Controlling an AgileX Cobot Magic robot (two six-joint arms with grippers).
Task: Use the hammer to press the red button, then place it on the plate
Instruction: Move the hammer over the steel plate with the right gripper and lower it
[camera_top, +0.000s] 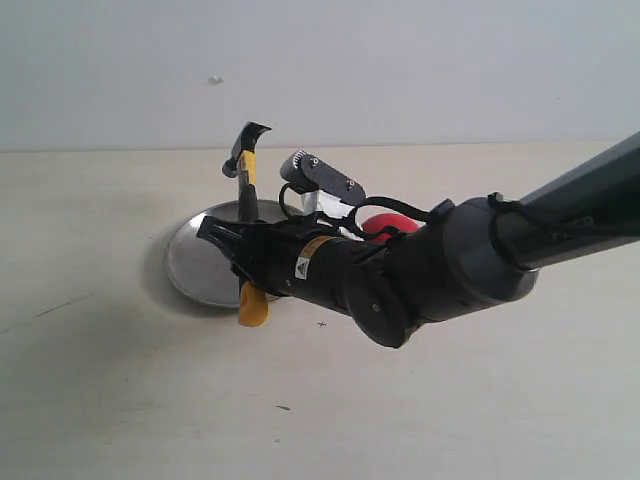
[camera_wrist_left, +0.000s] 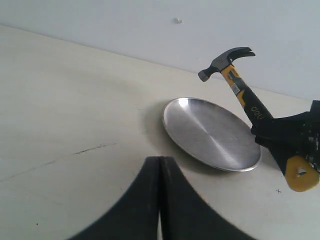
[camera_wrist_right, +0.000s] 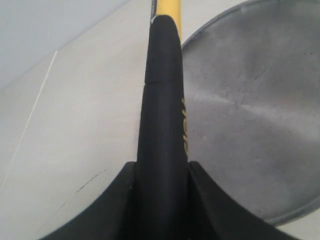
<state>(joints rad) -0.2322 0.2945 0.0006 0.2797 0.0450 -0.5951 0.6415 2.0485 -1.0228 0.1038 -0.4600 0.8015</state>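
The hammer (camera_top: 246, 170) stands nearly upright above the plate's near edge, dark head up and yellow looped tip (camera_top: 253, 306) down. My right gripper (camera_top: 238, 250) reaches across from the right and is shut on its black handle (camera_wrist_right: 162, 100). The silver plate (camera_top: 192, 265) lies on the table under and behind the gripper; it also shows in the left wrist view (camera_wrist_left: 210, 131) and the right wrist view (camera_wrist_right: 250, 100). The red button (camera_top: 392, 224) peeks out behind the right arm, mostly hidden. My left gripper (camera_wrist_left: 160, 162) is shut on nothing, high over bare table short of the plate.
The right arm (camera_top: 450, 265) crosses the middle of the table from the right edge. A pale wall (camera_top: 320, 60) rises behind the table. Faint dark scratches (camera_wrist_left: 90, 148) mark the tabletop left of the plate.
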